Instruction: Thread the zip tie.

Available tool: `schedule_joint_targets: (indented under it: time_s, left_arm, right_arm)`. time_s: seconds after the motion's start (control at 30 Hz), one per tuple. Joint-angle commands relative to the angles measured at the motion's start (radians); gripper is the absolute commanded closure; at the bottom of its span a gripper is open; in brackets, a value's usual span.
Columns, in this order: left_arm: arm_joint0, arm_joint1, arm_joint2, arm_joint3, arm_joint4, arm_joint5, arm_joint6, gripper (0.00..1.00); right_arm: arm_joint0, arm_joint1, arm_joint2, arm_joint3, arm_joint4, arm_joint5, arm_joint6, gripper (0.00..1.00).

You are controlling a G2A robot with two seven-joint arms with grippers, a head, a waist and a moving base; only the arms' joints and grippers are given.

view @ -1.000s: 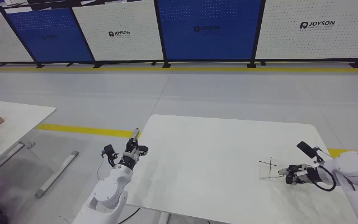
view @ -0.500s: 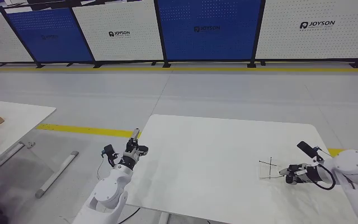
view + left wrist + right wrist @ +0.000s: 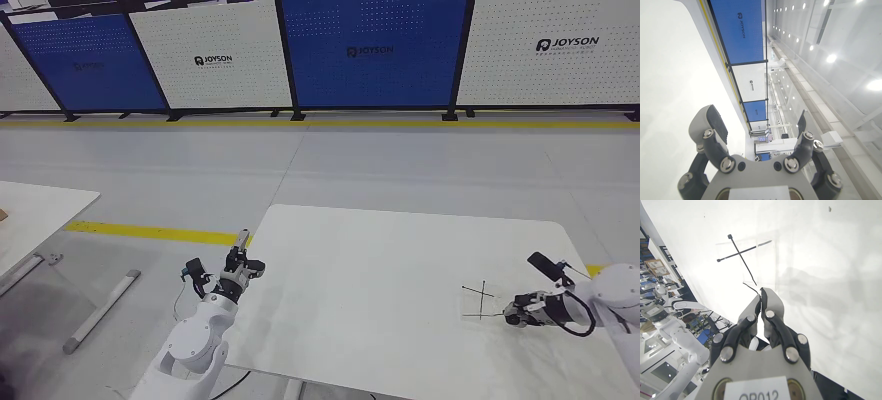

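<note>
Two black zip ties point(image 3: 739, 253) lie crossed on the white table point(image 3: 380, 280), towards its right side point(image 3: 483, 293). My right gripper point(image 3: 761, 292) is just short of them, shut on a third thin black zip tie point(image 3: 751, 288) whose free end sticks out past the fingertips. In the top view this gripper point(image 3: 512, 315) sits low over the table near the right front corner, with the held tie point(image 3: 482, 316) running left from it. At the table's left edge my left gripper point(image 3: 240, 245) is held open and empty point(image 3: 761, 117), pointing away across the floor.
The table's right and front edges are close to the right gripper. A second white table point(image 3: 40, 215) stands off to the left across a gap of floor. Blue and white panels point(image 3: 370, 50) line the back.
The right gripper has closed on the held zip tie. The left arm has not moved.
</note>
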Motion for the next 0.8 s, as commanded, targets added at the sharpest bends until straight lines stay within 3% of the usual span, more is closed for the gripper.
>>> schedule_joint_targets:
  time_s: [0.0, 0.27, 0.5, 0.77]
  left_arm:
    - [0.0, 0.0, 0.0, 0.0, 0.0, 0.0, 0.0, 0.0]
    - [0.0, 0.0, 0.0, 0.0, 0.0, 0.0, 0.0, 0.0]
    - [0.0, 0.0, 0.0, 0.0, 0.0, 0.0, 0.0, 0.0]
    - [0.0, 0.0, 0.0, 0.0, 0.0, 0.0, 0.0, 0.0]
  right_arm:
    - [-0.002, 0.002, 0.004, -0.004, -0.002, -0.001, -0.001, 1.0]
    - [-0.031, 0.017, 0.047, -0.046, 0.002, -0.003, -0.013, 1.0]
    - [-0.152, 0.057, 0.204, -0.157, 0.079, -0.04, -0.027, 1.0]
    - [-0.152, 0.057, 0.204, -0.157, 0.079, -0.04, -0.027, 1.0]
